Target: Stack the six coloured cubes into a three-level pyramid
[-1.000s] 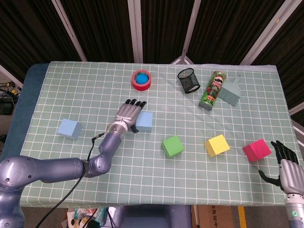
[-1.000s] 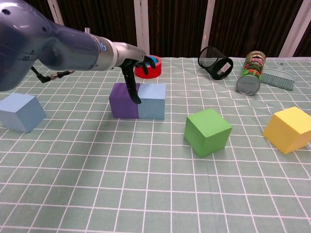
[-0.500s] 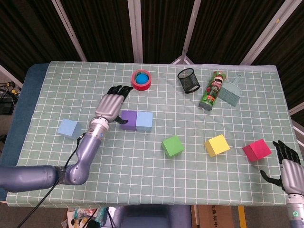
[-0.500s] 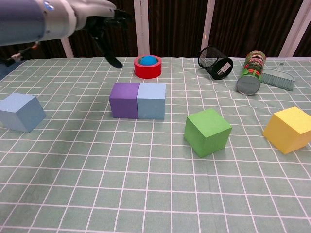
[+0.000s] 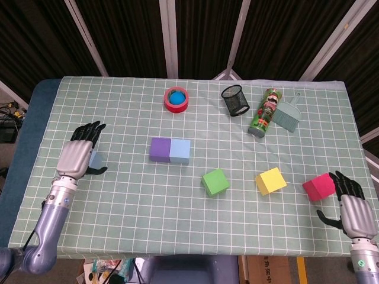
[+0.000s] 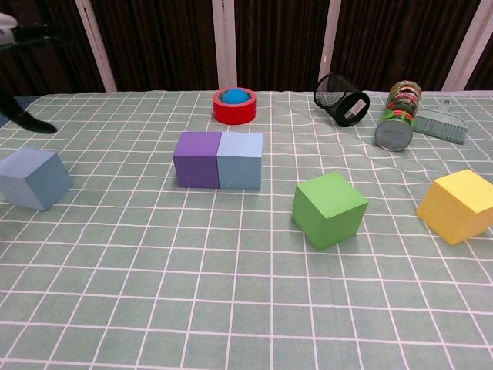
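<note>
The left hand (image 5: 79,155) hovers over the pale blue cube (image 6: 32,178) at the left side of the tabletop (image 5: 118,201), fingers spread and holding nothing. The right hand (image 5: 352,210) sits at the right edge, fingers apart and empty, just beside the red cube (image 5: 320,187). Mid-table, the purple cube (image 5: 160,149) and the light blue cube (image 5: 180,150) stand touching, side by side in a left-to-right row. The green cube (image 5: 215,181) and yellow cube (image 5: 270,180) lie apart, each turned askew to the grid. Along the far side are a red tape roll (image 5: 176,99), a tilted black mesh cup (image 5: 235,100), a lying can (image 5: 264,112) and a small brush (image 5: 287,112).
</note>
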Controlling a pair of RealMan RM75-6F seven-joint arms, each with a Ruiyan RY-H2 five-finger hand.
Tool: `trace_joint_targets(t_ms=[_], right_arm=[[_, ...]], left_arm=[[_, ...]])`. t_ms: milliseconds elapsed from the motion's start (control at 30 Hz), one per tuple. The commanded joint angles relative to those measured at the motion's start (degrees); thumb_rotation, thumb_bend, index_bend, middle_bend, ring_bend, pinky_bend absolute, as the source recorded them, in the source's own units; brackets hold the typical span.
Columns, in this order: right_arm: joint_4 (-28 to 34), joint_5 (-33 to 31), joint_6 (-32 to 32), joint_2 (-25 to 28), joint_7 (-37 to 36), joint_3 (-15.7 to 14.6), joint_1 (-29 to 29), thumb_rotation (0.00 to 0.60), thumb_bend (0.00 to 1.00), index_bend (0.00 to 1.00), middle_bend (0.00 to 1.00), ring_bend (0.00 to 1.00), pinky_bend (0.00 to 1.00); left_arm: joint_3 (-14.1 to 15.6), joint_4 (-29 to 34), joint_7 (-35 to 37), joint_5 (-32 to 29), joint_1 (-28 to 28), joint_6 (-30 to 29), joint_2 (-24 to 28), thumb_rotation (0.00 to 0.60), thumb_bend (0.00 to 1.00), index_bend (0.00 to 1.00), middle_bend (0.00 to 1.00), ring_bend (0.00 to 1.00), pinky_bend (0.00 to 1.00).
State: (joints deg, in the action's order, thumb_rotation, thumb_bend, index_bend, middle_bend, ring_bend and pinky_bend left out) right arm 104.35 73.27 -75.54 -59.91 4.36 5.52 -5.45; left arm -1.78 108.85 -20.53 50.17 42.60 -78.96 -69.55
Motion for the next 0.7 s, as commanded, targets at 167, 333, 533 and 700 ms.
trace_joint_targets(t_ms=[167, 333, 533, 700], right_arm=[[5.6, 1.9, 6.8, -0.3, 7.0, -1.1, -5.1, 0.600, 0.27, 0.00, 0.00, 0.00, 0.00], [8.0, 2.2, 11.7, -1.5, 11.8, -1.7, -8.8, 0.600, 0.27, 0.00, 0.00, 0.00, 0.00], [8.3, -0.7, 13.9, -6.4, 17.1, -1.2, -11.9, 0.600, 0.27, 0.00, 0.00, 0.00, 0.00], [7.8, -4.2, 14.4, -10.6, 20.4, -0.8, -13.8, 0.600, 0.27, 0.00, 0.00, 0.00, 0.00]], left_arm=[[-1.5, 1.5, 3.6, 3.3, -3.0, -0.8, 3.1, 0.600, 0.10, 0.00, 0.01, 0.00, 0.00], [-2.6, 2.2, 5.0, 4.3, -4.2, 0.1, 4.1, 0.600, 0.10, 0.00, 0.01, 0.00, 0.00], [-3.9, 2.9, 6.0, 5.6, -5.3, 0.9, 4.9, 0.600, 0.10, 0.00, 0.01, 0.00, 0.00], [-4.8, 3.3, 6.5, 6.3, -6.1, 1.6, 5.4, 0.600, 0.10, 0.00, 0.01, 0.00, 0.00]])
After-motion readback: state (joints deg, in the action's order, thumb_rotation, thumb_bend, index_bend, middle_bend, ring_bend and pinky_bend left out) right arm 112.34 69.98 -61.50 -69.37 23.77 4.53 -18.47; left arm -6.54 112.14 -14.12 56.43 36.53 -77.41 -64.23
